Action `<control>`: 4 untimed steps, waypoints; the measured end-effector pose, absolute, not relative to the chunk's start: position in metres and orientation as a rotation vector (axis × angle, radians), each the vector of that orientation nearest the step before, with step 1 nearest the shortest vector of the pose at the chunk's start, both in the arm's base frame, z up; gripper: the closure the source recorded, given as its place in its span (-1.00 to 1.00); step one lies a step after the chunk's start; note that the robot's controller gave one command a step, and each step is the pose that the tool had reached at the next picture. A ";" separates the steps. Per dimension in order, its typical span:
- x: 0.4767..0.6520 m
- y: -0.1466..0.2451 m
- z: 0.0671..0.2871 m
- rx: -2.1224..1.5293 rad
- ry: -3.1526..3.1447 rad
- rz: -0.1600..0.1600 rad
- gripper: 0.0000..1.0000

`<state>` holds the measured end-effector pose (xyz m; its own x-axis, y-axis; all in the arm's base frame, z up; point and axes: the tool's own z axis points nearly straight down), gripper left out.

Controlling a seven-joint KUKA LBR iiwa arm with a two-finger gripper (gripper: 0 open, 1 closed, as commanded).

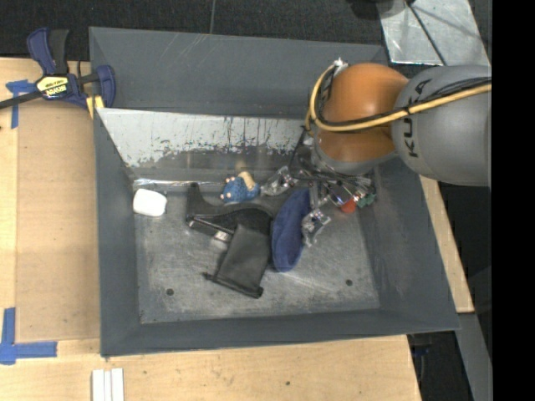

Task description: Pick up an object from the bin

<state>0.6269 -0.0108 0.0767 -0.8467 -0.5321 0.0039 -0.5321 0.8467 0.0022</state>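
Note:
My gripper point(299, 200) is low in the bin's back right part, under the arm's orange cover. It is open, with one metal fingertip point(284, 180) on the left and the other point(315, 221) on the right of the top end of a dark blue soft pouch point(284, 234). The pouch lies lengthwise on the bin floor, running down from the gripper. A small blue and yellow toy figure point(240, 188) lies just left of the gripper by the back wall. A black flat wallet-like thing point(243, 260) touches the pouch's left side.
A black angled tool point(213, 217) lies behind the wallet, at its top end. A white rounded block point(150, 202) sits at the far left by the wall. Something small, red and green point(349, 200), shows right of the gripper. The front of the bin floor is bare metal.

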 end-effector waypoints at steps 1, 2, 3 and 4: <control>0.611 -0.001 0.102 1.352 -2.840 0.002 -1.00; 0.613 0.004 0.111 1.950 -2.472 0.005 -1.00; 0.618 0.021 0.080 2.251 -2.208 0.025 -1.00; 0.620 0.020 0.083 2.242 -2.209 0.008 -1.00</control>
